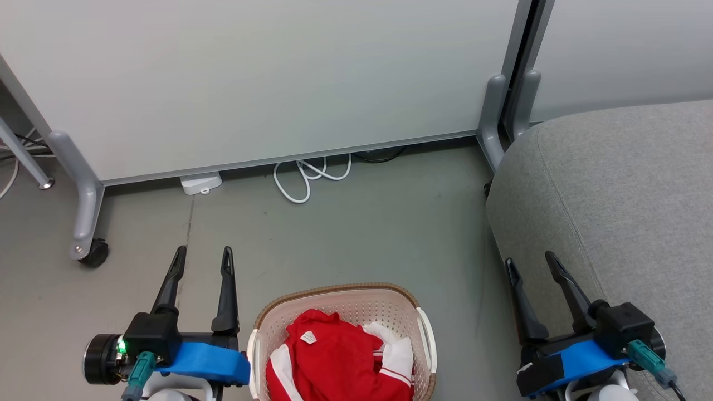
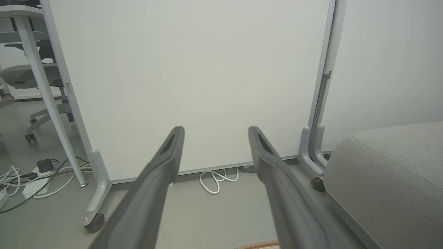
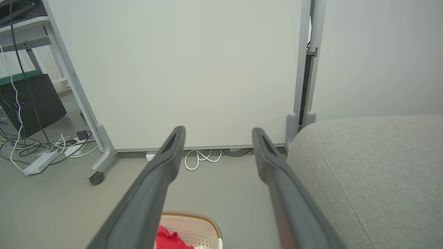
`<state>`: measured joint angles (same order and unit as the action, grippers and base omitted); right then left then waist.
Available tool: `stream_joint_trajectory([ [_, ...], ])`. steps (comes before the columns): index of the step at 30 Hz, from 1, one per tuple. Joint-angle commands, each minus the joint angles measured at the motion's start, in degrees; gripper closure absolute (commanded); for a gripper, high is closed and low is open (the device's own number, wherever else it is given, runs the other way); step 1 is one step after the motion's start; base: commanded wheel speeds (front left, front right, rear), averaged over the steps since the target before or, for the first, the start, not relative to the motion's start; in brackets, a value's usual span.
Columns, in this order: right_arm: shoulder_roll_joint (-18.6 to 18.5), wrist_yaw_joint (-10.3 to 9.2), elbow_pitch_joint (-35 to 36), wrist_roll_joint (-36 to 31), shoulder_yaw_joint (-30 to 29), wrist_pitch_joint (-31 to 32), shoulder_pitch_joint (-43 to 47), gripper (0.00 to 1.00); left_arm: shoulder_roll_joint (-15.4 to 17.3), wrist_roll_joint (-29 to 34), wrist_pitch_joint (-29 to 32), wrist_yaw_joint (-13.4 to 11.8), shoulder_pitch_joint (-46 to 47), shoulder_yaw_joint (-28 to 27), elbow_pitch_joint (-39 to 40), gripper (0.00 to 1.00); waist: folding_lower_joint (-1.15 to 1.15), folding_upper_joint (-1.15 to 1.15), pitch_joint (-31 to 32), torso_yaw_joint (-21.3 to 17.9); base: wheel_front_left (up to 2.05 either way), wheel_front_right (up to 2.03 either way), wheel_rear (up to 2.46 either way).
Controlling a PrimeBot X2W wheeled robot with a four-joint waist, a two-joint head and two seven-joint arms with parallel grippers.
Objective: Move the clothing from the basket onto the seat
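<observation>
**Both grippers spread and empty, clothing waiting in the basket**

The red clothing point(image 1: 334, 356) lies heaped in the basket point(image 1: 334, 291) at 6 o'clock in the head view, on the floor point(image 1: 362, 223) between the two arms. The seat point(image 1: 624, 195) takes up the 3 o'clock side, its rounded edge near the basket but apart from it. The left gripper point(image 1: 204, 249) hovers at 8 o'clock just beside the basket's left side, fingers spread wide with nothing between them. The right gripper point(image 1: 529, 258) at 4 o'clock is likewise spread and empty, seen against the seat's near edge.

The step in hand looks like the first reach. To do it well, bring one gripper over the heap and down onto its highest fold, near the white neck label point(image 1: 308, 336). Pinch deep enough to gather several layers, then lift straight up until the cloth clears the basket's top edge before swinging toward 3 o'clock. The right arm sits nearer the seat, so it seems the shorter carry. Trailing cloth could snag and drag the light basket.

The basket's near end is cut off by the head view's bottom edge, and cloth covers its base. How many garments make up the heap cannot be told. The seat runs past the right edge.
</observation>
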<state>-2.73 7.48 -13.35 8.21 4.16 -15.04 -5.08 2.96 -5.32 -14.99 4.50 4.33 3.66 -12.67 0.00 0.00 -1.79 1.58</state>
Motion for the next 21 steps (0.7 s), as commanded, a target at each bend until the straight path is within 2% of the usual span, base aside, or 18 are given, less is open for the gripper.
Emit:
stream_joint_trajectory([
  [1,-0.3,0.02,-0.1,0.1,0.0,-0.2,-0.5,0.0,-0.1,-0.2,-0.3,0.0,0.4,-0.1,-0.1,0.0,0.0,0.0,0.0,0.0,0.0,0.0,0.0],
  [8,-0.3,0.02,0.2,0.3,0.1,-0.2,-1.2,0.0,-0.1,0.6,-0.3,0.6,1.9,0.6,-0.8,0.0,0.0,0.0,-0.9,-0.4,0.0,0.0,0.0],
  [14,-0.3,0.02,0.7,0.0,0.4,-0.2,-2.7,0.0,0.7,2.0,-0.3,2.1,5.2,1.7,-3.8,0.0,0.0,0.0,-3.2,-2.3,0.0,0.0,0.0],
  [21,-0.2,0.02,1.8,-0.8,1.1,-0.2,-6.4,0.0,3.8,2.7,-0.3,3.0,12.2,6.9,-12.1,0.0,0.0,0.0,-9.0,-6.0,0.0,0.0,0.0],
])
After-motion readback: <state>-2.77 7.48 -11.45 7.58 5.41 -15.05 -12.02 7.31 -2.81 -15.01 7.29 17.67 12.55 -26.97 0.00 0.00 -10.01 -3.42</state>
